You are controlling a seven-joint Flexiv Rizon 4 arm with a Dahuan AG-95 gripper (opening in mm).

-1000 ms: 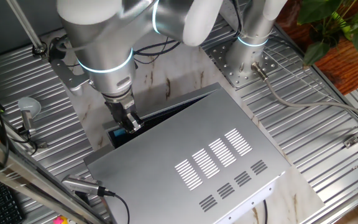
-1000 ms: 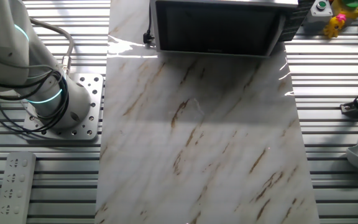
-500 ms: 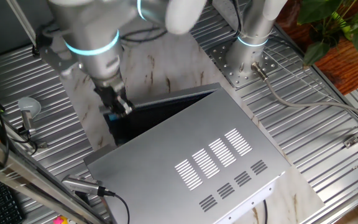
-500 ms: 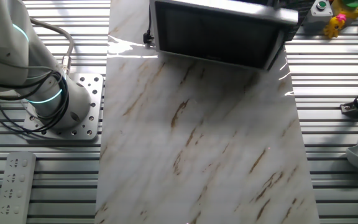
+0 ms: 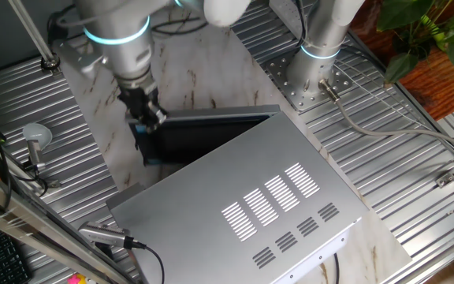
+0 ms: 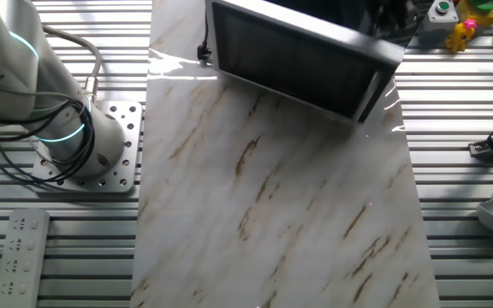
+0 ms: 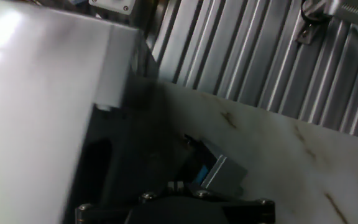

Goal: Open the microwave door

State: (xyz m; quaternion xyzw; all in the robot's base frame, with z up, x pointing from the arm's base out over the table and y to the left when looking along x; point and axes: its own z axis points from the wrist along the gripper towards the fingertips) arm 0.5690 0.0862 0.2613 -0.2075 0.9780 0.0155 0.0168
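The microwave (image 5: 266, 197) is a big silver box with vent slots on top, set on a marble slab. Its black microwave door (image 5: 211, 118) stands swung partly out from the front, with the dark cavity showing behind it. In the other fixed view the microwave door (image 6: 298, 64) angles out toward the slab, its right edge furthest from the box. My gripper (image 5: 144, 118) sits at the door's free edge and appears shut on it. The hand view shows the silver microwave (image 7: 36, 112) at left and one dark fingertip (image 7: 219, 174) against the door's edge; the jaws are mostly in shadow.
The arm's base (image 5: 314, 71) is bolted in front and to one side of the microwave. A metal ladle (image 5: 34, 138) lies on the ribbed table at left. A power strip lies near the base, toys (image 6: 465, 26) sit by the microwave, and the marble slab (image 6: 272, 214) stretches in front of the door.
The door has swung further out from the microwave's front. My gripper moved away from the box together with the door's free edge.
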